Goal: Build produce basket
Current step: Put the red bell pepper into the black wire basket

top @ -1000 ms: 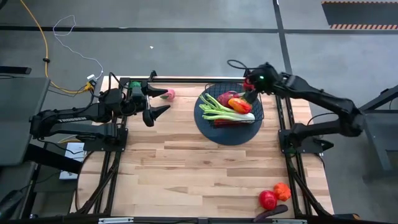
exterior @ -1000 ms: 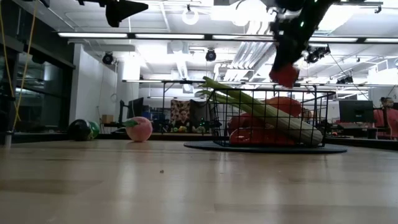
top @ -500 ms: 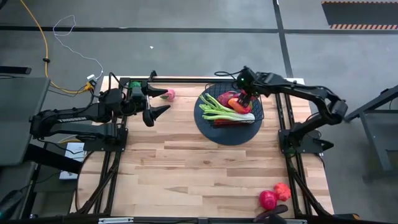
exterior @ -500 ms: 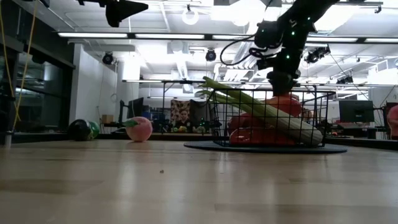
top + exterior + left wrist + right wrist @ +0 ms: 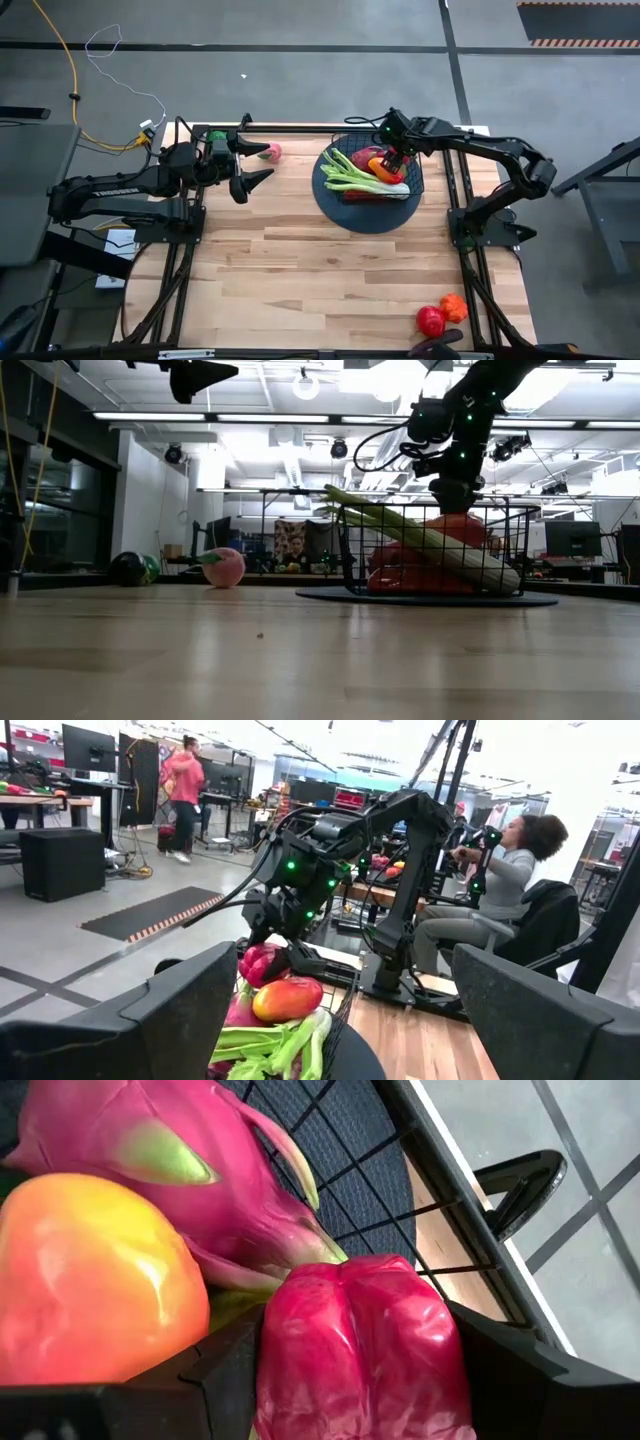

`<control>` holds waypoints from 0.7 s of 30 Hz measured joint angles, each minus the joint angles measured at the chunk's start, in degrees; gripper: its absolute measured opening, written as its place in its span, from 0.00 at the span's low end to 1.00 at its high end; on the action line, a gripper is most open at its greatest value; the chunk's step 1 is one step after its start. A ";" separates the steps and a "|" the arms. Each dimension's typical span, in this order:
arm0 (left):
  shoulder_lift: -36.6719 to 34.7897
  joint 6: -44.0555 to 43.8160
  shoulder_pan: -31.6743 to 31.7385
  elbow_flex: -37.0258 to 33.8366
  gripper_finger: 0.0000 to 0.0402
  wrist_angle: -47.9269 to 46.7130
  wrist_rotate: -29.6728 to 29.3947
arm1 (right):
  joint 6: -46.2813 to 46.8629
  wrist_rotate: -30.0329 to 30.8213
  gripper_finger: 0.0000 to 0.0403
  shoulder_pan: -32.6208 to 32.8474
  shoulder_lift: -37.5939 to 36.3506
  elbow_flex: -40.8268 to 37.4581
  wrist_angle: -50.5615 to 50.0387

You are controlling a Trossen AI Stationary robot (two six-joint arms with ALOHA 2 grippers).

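Note:
The black wire basket stands on its dark round base at the table's far right. It holds long green celery, a pink dragon fruit and an orange-yellow fruit. My right gripper reaches down into the basket, shut on a red pepper. My left gripper hangs open and level over the far left of the table. A pink peach lies on the wood just beyond it. My right gripper pinches the red pepper by its two opposite sides between its two fingers. The fingers slant steeply down from above and from the table's right. The pepper sits beside the dragon fruit's tip, above the other produce; whether it rests on them I cannot tell.
A red round piece, an orange one and a dark eggplant lie at the near right corner. Bare wood stretches across the table's middle. People show in the room beyond the table in the left wrist view.
My right gripper has come down from above the basket's far rim into the basket, tipping more steeply, with the red pepper still held. Over the last half second it has kept still.

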 joint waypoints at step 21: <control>0.00 0.01 0.02 0.00 0.89 -0.01 0.00 | -0.57 -0.02 0.67 0.00 -0.04 0.00 0.11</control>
